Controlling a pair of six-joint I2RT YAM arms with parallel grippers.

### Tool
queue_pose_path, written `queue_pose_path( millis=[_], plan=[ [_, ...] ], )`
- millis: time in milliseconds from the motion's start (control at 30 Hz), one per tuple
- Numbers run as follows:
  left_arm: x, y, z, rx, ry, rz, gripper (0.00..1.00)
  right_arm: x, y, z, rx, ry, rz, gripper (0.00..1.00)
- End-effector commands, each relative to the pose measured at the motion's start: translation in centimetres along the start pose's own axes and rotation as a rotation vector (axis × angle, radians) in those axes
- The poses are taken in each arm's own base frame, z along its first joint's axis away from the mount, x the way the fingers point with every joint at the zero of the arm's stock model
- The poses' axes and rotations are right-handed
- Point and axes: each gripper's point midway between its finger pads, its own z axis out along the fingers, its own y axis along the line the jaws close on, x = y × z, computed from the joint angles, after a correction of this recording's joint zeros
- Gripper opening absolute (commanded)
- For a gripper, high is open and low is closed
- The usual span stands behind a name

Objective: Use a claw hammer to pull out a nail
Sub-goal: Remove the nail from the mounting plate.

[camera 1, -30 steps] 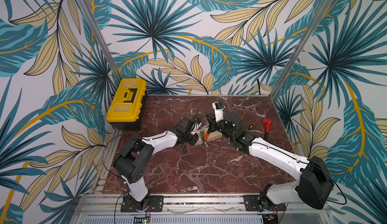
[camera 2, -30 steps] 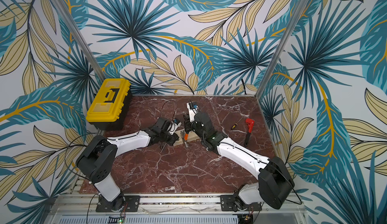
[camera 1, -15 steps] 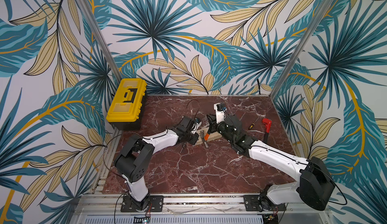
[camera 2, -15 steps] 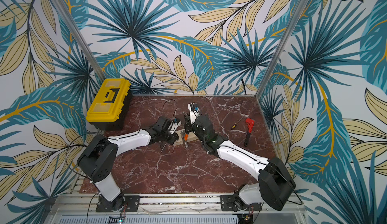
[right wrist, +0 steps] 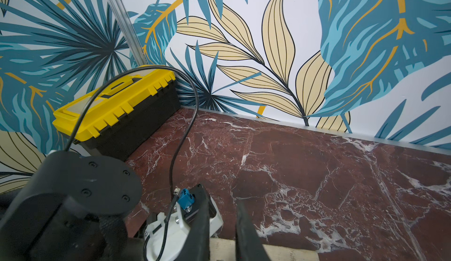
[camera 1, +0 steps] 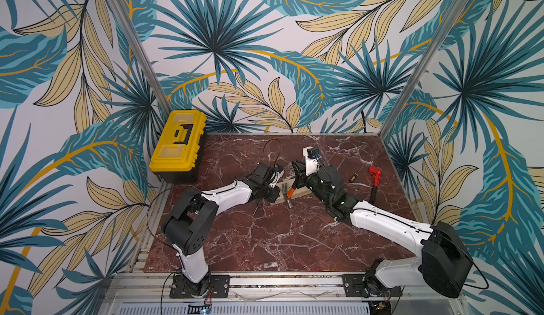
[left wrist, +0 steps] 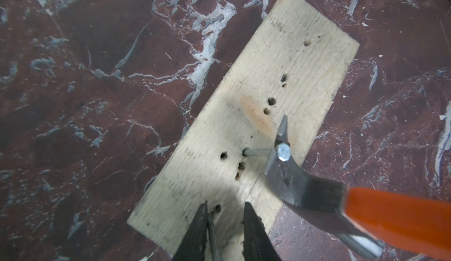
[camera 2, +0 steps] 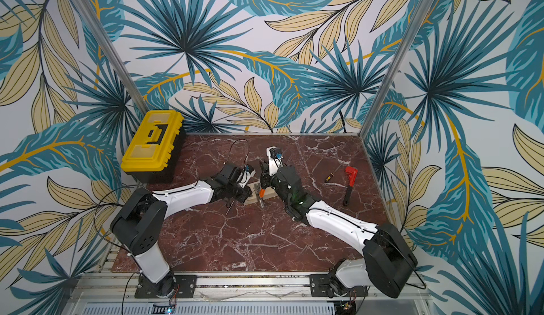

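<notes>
A: Entry: left gripper [left wrist: 225, 208], jaws narrowly apart, tips down on the board [left wrist: 280, 59], midway between the table [camera 1: 265, 240] side edges. The nail [left wrist: 258, 152] head sits in the fork of the claw hammer [left wrist: 300, 186].
B: The right gripper [right wrist: 220, 198] clamps its handle. Risk?
A: Fork slipping off the head, or the board lifting under a weak hold-down.

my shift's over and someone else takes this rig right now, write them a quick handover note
Left gripper: open, tips over one end of the board; contact unclear.
Right gripper: shut on the hammer, by its handle.
The claw is hooked under the head of the nail, whose tip is in the board.
Done: claw set, much of the shank showing.
Left: lever until the tip comes free.
</notes>
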Motion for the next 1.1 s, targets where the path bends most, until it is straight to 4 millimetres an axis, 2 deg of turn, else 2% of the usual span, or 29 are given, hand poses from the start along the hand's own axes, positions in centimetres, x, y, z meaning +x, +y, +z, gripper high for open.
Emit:
queue_pose_path(
  millis=[0, 533, 1067],
  plan=[
    [8.1, 1.5, 2.4, -0.045, 0.268, -0.056, 0.27, 3.3, -0.2, -0.1, 0.002, 0.083, -0.053, 0.0],
    [8.4, 1.6, 2.8, -0.049, 0.294, -0.068, 0.26, 4.7, -0.4, -0.7, 0.008, 0.081, -0.083, 0.0],
    [8.8, 1.7, 2.7, -0.047, 0.302, -0.077, 0.25, 4.9, -0.4, -0.8, 0.009, 0.087, -0.092, 0.0]
  ],
)
